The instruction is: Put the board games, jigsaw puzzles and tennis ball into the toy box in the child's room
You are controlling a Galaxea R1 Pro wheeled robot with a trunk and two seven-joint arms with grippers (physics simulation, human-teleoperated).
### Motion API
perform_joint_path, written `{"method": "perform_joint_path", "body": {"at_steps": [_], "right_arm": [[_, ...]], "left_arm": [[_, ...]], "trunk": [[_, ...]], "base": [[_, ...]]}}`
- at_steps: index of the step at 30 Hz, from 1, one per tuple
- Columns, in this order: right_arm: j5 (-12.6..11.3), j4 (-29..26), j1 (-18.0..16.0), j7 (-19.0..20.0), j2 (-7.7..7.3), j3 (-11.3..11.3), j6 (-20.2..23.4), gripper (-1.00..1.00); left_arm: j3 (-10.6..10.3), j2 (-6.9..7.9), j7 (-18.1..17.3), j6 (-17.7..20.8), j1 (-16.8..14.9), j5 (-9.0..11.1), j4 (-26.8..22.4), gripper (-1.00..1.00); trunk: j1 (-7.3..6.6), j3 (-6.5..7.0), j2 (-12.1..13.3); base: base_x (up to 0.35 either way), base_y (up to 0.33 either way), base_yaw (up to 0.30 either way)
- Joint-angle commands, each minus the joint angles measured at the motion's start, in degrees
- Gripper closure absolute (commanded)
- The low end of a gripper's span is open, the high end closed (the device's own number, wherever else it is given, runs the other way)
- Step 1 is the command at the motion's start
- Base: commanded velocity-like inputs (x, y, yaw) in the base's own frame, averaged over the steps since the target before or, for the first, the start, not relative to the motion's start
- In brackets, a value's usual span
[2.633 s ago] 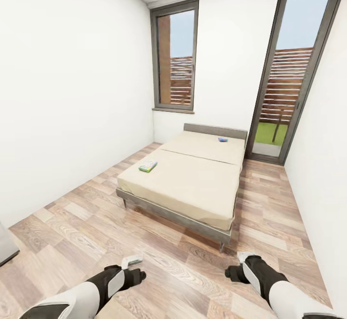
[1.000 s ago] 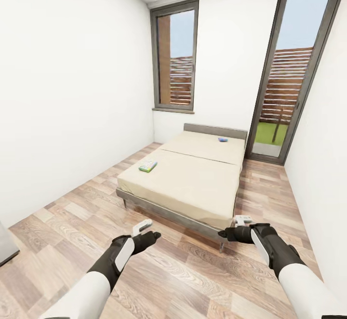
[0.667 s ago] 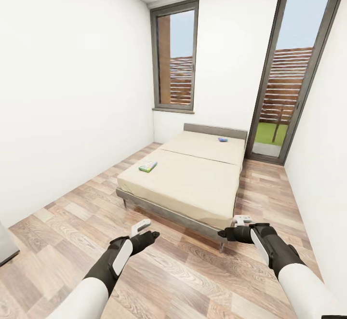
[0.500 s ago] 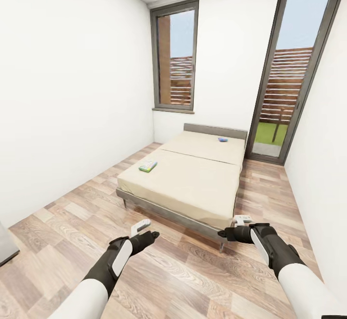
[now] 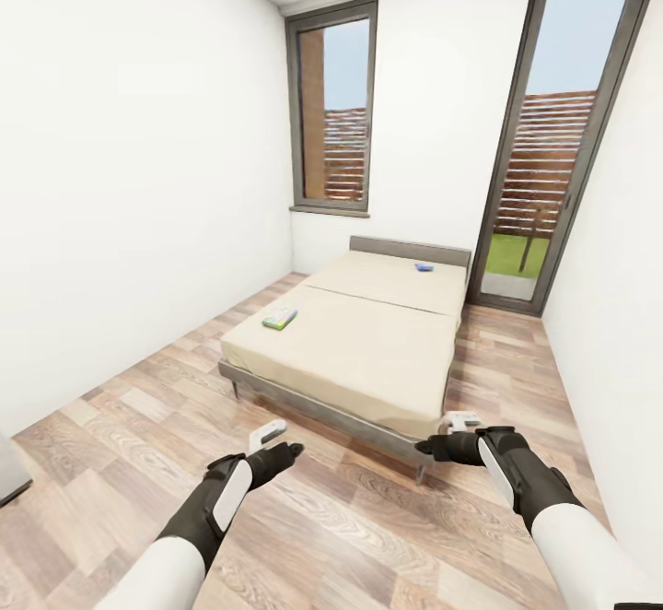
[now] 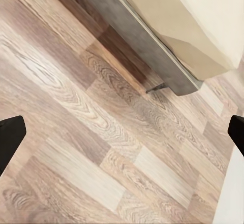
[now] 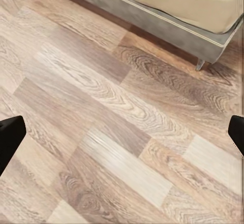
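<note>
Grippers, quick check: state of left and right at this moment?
Left gripper: open, holding nothing, above the wood floor.
Right gripper: open, holding nothing, near the bed corner.

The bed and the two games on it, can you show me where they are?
bed (image 5: 368,361), head view, bare mattress top.
green and white game box (image 5: 279,318), head view, its lid.
blue game box (image 5: 424,267), head view, its top.

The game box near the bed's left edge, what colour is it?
Mostly green and white, the game box lies on the bed; the head view shows it best.
</note>
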Motion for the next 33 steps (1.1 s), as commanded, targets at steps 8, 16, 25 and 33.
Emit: {"method": "perform_joint_path", "body": {"at_steps": [8, 16, 25, 33], "right_arm": [[-0.2, -0.1, 0.0, 0.1, -0.02, 0.1, 0.2, -1.0], [-0.2, -0.1, 0.0, 0.1, -0.02, 0.1, 0.2, -1.0], [-0.2, -0.1, 0.0, 0.1, 0.0, 0.1, 0.1, -1.0], [-0.1, -0.1, 0.0, 0.1, 0.04, 0.1, 0.1, -1.0]], "left_arm": [[0.4, -0.01, -0.2, 0.1, 0.9, 0.3, -0.2, -1.0], [0.4, 0.05, -0.2, 0.0, 1.2, 0.3, -0.2, -1.0], [0.5, 0.13, -0.3, -0.1, 1.4, 0.3, -0.2, -1.0], [0.5, 0.15, -0.2, -0.1, 1.4, 0.3, -0.2, -1.0]], "trunk": [[0.01, -0.07, 0.0], [0.01, -0.07, 0.0], [0.01, -0.07, 0.0], [0.01, -0.07, 0.0]], "base": [[0.175, -0.238, 0.0], [0.253, -0.22, 0.0], [0.291, -0.146, 0.0], [0.325, -0.044, 0.002]]}}
